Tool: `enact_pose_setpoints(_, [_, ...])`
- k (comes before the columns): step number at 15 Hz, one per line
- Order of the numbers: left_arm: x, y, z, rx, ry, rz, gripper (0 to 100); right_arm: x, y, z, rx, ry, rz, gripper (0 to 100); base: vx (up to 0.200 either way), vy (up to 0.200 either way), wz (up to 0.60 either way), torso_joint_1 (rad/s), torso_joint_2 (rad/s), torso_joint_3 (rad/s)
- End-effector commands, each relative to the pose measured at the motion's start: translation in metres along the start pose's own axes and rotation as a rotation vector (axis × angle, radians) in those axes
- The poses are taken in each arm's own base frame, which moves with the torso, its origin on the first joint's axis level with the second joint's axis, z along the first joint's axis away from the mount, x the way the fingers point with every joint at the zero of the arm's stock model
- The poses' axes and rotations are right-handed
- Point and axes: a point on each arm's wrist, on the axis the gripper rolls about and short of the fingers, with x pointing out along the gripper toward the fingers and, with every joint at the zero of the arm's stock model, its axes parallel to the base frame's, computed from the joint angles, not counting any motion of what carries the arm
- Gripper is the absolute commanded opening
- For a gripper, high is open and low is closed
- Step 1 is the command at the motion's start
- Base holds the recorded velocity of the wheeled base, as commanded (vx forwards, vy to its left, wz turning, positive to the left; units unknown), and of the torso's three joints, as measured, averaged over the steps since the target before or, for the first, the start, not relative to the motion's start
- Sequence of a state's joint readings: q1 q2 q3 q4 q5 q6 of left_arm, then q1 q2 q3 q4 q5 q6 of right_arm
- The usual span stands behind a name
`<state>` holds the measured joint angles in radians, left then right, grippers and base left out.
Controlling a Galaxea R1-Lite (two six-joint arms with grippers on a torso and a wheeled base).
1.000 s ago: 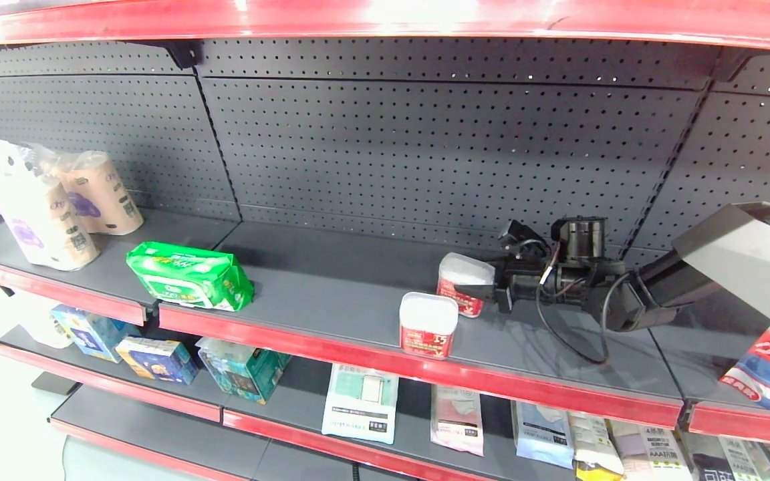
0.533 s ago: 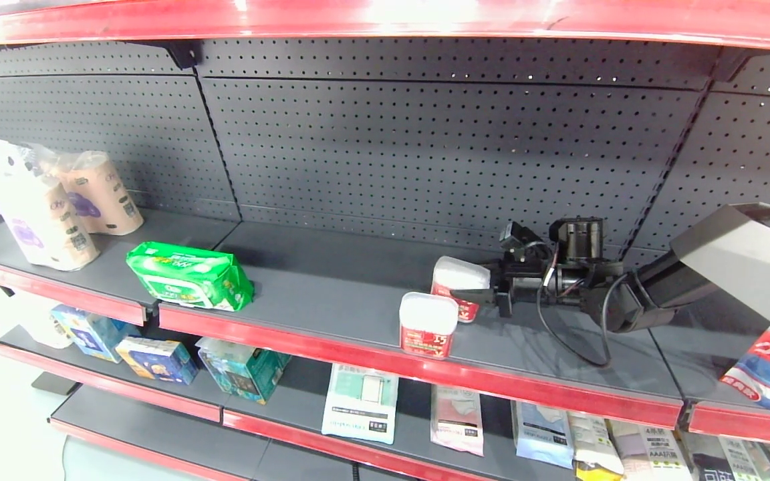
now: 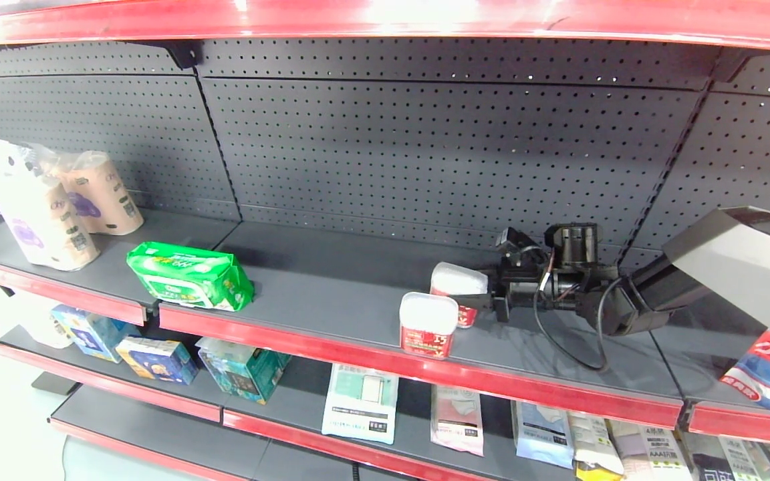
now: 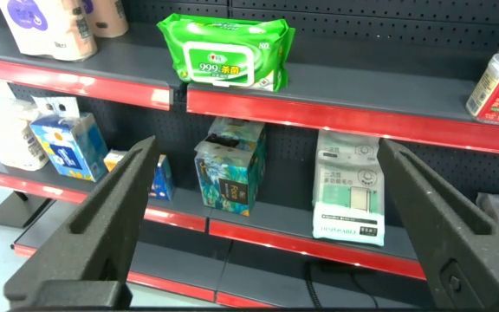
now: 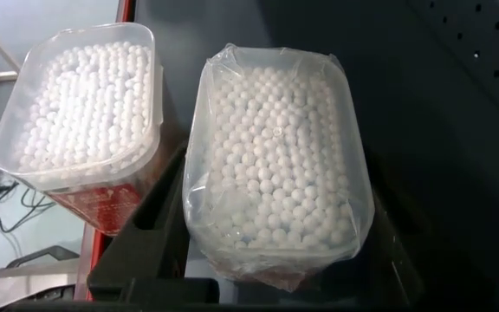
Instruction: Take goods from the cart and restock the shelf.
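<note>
Swab box (image 5: 275,165), clear with white tips, sits clamped in right end effector (image 3: 466,295).

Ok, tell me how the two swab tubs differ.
The front tub stands free at the edge of the shelf; the rear tub is behind it, clamped in the right gripper. The rear tub is wrapped in loose clear film; the front tub shows none. Both are red-labelled, full of white swabs.

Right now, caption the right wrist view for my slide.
Right gripper holds a wrapped swab box beside a second box on the shelf.
</note>
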<state>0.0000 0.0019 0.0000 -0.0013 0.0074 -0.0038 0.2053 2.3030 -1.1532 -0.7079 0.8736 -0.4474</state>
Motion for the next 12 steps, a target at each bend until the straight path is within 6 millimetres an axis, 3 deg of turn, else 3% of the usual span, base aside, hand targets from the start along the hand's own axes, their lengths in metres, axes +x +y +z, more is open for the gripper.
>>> enact_pose_setpoints(1, [0.000, 0.000, 0.000, -0.001, -0.001, 0.000, 100, 0.001, 0.000, -0.001, 0.001, 0.002, -0.001, 0, 0.000, 0.000, 0.00, 0.000, 0.00, 0.000])
enact_pose_setpoints(4, [0.000, 0.000, 0.000, 0.001, -0.001, 0.000, 100, 0.001, -0.001, 0.000, -0.001, 0.001, -0.002, 0, 0.000, 0.000, 0.00, 0.000, 0.00, 0.000])
enact_pose_setpoints(5, [0.000, 0.000, 0.000, -0.001, -0.001, 0.000, 100, 0.000, -0.001, 0.000, 0.003, 0.000, -0.002, 100, 0.000, 0.000, 0.00, 0.000, 0.00, 0.000])
enact_pose_setpoints(12, [0.000, 0.000, 0.000, -0.001, -0.001, 0.000, 100, -0.006, -0.002, 0.011, -0.007, -0.016, -0.018, 100, 0.000, 0.000, 0.00, 0.000, 0.00, 0.000])
